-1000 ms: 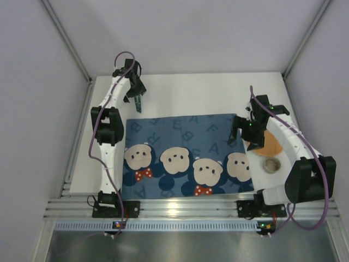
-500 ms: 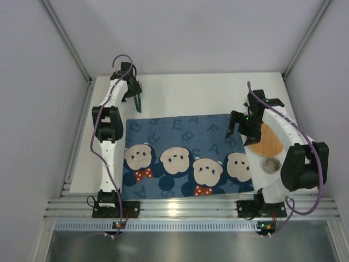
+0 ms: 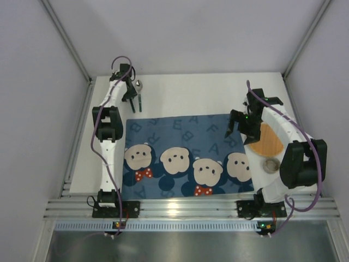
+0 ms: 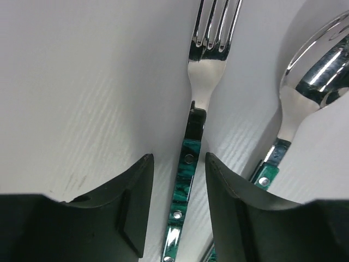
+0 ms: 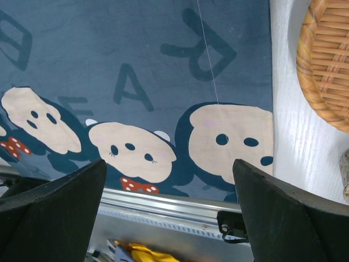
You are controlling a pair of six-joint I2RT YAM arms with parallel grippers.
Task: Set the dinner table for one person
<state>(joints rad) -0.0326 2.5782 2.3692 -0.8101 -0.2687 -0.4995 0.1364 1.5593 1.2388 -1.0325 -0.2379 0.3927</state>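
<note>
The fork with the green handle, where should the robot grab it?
By the green handle, coming straight down from above. The fork lies flat on the dinner table, its thin handle between the open fingers of the left gripper. The spoon lies close beside it.

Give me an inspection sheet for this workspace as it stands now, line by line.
Surface: white dinner table, blue placemat lying flat on it.
Job's things: fork and spoon side by side on the table beyond the placemat; woven plate and small cup right of it.
Clutter: nothing seen.
Grippers: left gripper open, straddling the fork handle; right gripper open over the placemat, holding nothing.
Cables: purple cable along each arm.
Surroundings: white walls; aluminium rail at the near edge.
</note>
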